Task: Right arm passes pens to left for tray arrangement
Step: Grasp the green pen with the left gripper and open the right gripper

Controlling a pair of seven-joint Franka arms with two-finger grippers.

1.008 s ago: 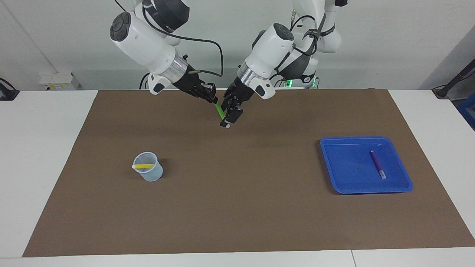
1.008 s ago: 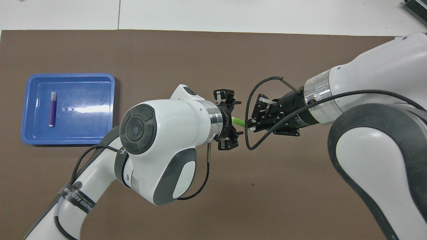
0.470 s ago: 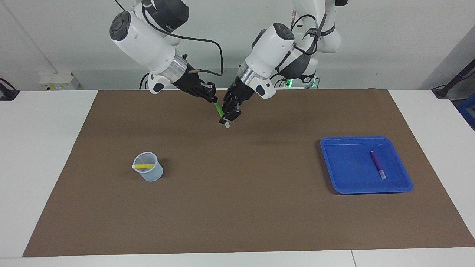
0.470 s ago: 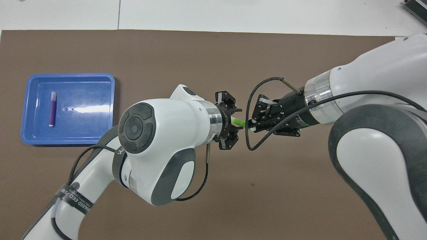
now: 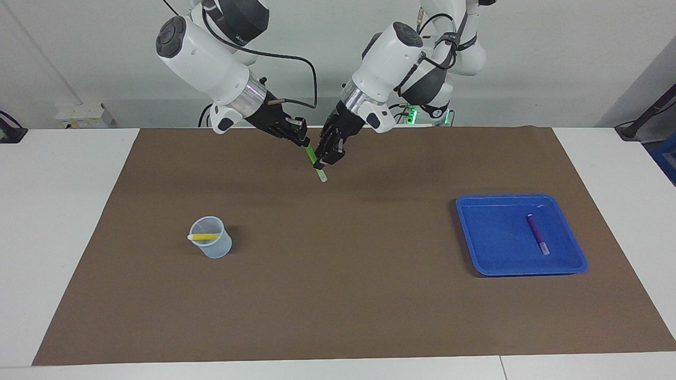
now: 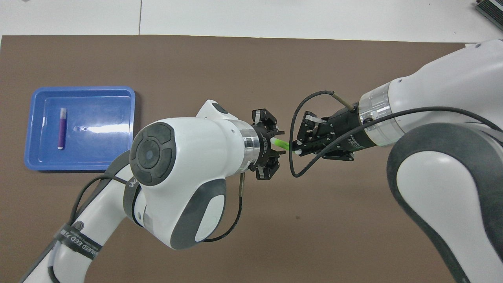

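Observation:
My right gripper (image 5: 302, 141) is shut on the upper end of the green pen (image 5: 318, 170) and holds it slanted in the air over the middle part of the mat. My left gripper (image 5: 327, 158) is at the pen's middle, right beside the right gripper. The pen's pale tip sticks out below it. In the overhead view a short green stretch of the pen (image 6: 281, 144) shows between the left gripper (image 6: 276, 144) and the right gripper (image 6: 298, 147). The purple pen (image 5: 537, 234) lies in the blue tray (image 5: 496, 237). The yellow pen (image 5: 205, 237) lies in the cup (image 5: 214, 249).
A brown mat (image 5: 338, 295) covers most of the white table. The tray (image 6: 98, 157) sits toward the left arm's end and the translucent cup toward the right arm's end, both farther from the robots than the grippers.
My left gripper has moved up along the green pen toward the right gripper, so more of the pen's pale end shows. The pen and the right gripper have stayed in place.

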